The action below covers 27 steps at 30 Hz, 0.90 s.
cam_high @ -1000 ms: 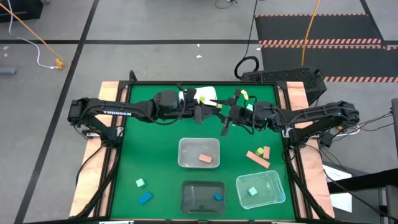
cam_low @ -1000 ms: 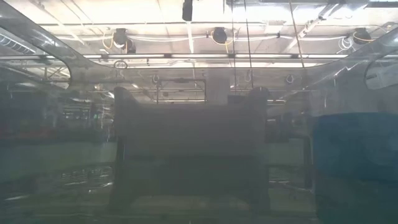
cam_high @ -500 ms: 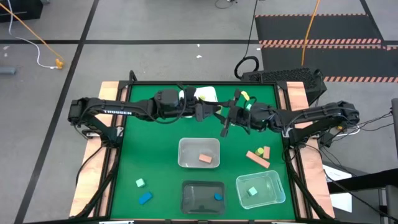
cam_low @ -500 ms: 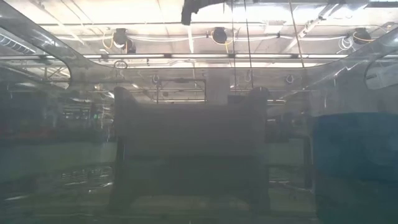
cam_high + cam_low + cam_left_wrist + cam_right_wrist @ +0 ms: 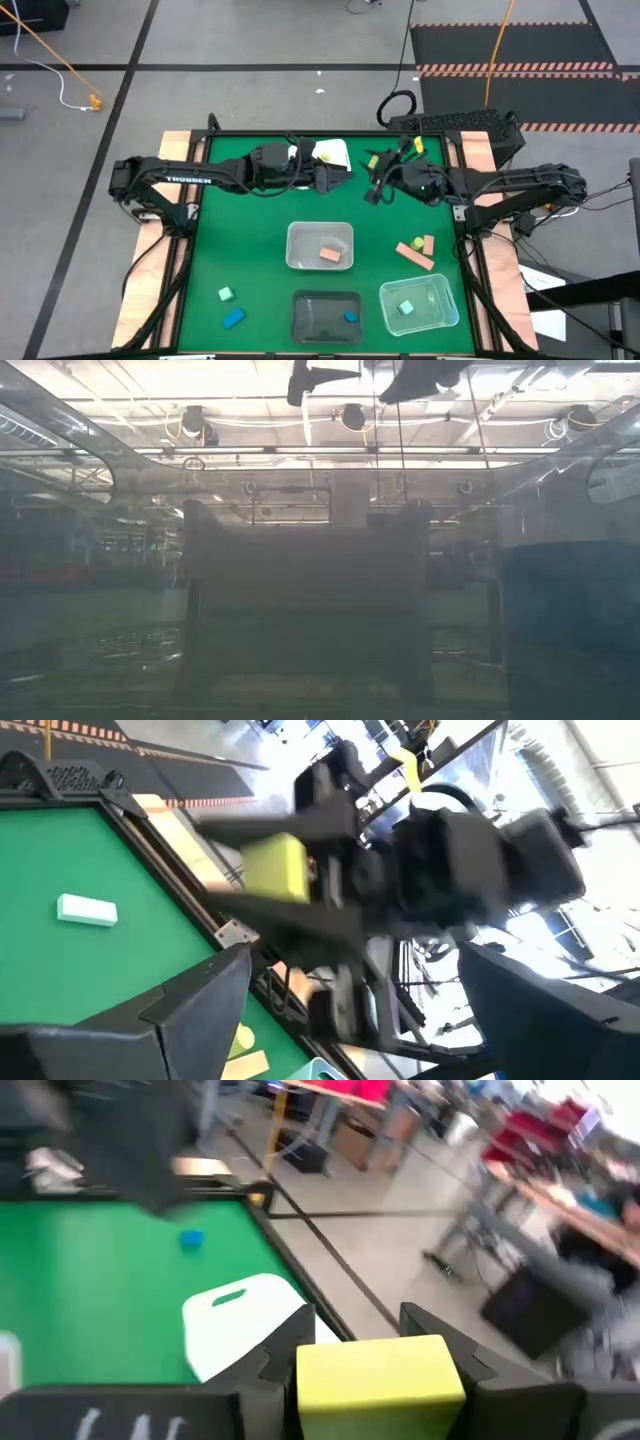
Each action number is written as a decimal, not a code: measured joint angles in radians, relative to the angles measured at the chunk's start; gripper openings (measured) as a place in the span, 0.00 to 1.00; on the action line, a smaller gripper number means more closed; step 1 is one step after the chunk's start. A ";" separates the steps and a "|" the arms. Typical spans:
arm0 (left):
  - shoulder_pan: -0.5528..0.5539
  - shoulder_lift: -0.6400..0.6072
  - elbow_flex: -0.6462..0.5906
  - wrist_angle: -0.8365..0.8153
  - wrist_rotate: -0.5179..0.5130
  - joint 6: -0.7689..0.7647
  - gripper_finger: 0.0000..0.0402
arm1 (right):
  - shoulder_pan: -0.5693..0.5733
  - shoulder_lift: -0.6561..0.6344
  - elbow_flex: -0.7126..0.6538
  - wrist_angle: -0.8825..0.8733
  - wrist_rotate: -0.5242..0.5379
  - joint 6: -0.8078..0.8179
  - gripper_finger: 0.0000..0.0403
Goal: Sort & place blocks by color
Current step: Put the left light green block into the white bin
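White lettering, seemingly "TROSSEN", runs along the left arm [image 5: 185, 180]

Robot lab: green table [image 5: 250, 230], taped concrete floor [image 5: 250, 95], cables [image 5: 45, 45].

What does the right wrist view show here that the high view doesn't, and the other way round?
Only the right wrist view: the yellow block up close, clamped between the right gripper's fingers, and the room beyond the table.

Only the high view: both arms, the open left gripper, the clear tub holding a salmon block, the dark tub, the tub with a mint block, and loose blocks on the mat.

Both: the green mat and the white board.
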 joint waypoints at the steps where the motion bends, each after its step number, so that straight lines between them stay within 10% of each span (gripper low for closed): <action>1: 0.000 -0.006 0.000 0.003 0.001 0.002 0.87 | -0.015 -0.007 0.000 -0.017 0.001 0.040 0.28; 6: -0.003 -0.053 0.000 0.011 0.002 0.050 0.85 | -0.095 -0.016 0.000 -0.082 -0.008 0.240 0.28; 27: -0.114 -0.189 0.000 -0.073 0.008 0.273 0.79 | -0.394 0.396 0.000 0.175 -0.637 0.775 0.28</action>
